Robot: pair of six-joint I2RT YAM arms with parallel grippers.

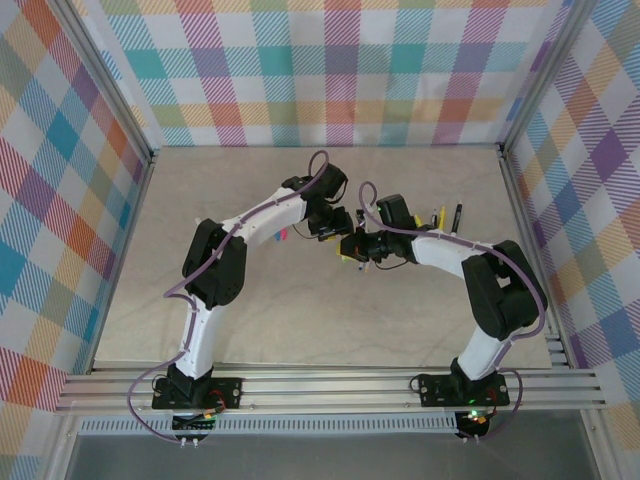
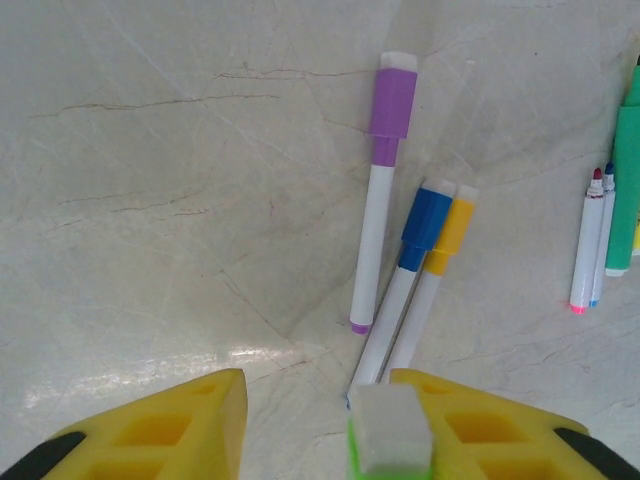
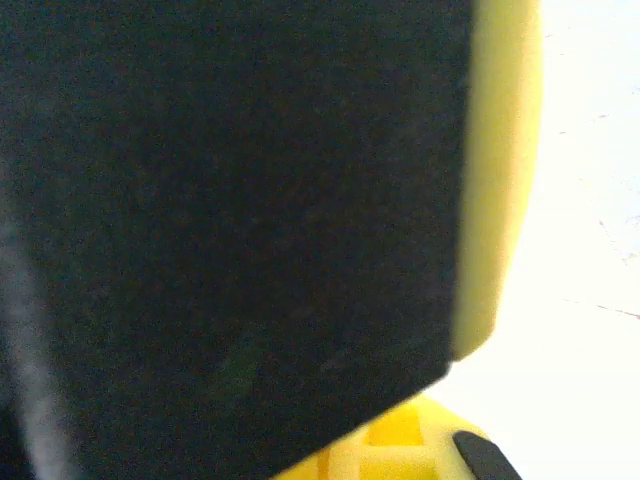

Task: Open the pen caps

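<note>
Yellow fingers [image 2: 170, 430] of the left gripper [image 2: 320, 395] sit at the bottom of the left wrist view, and they stand apart. A green cap [image 2: 390, 440] with a white end leans on one finger. It has a gap on its other side, so nothing squeezes it. I cannot tell if a pen is inside it.

The right gripper [image 1: 350, 248] is just beside the left one, over the middle of the table [image 1: 250, 320]. It is clenched tight. Something dark blocks its own camera, so I cannot tell what it grips.

To do this well, I think one gripper should hold the pen body hard. The other should pinch just the cap and pull straight along the pen, with no bending to the side.

Down on the table lie three pens [image 2: 372, 250] with a purple cap [image 2: 393, 100], a blue cap [image 2: 427, 215] and a yellow cap [image 2: 452, 225], all on. The blue and yellow ones touch. Off to the side lie two thin pens [image 2: 585, 240] and a green pen [image 2: 625, 180]. A dropped cap could land on these, so aim for bare table.
</note>
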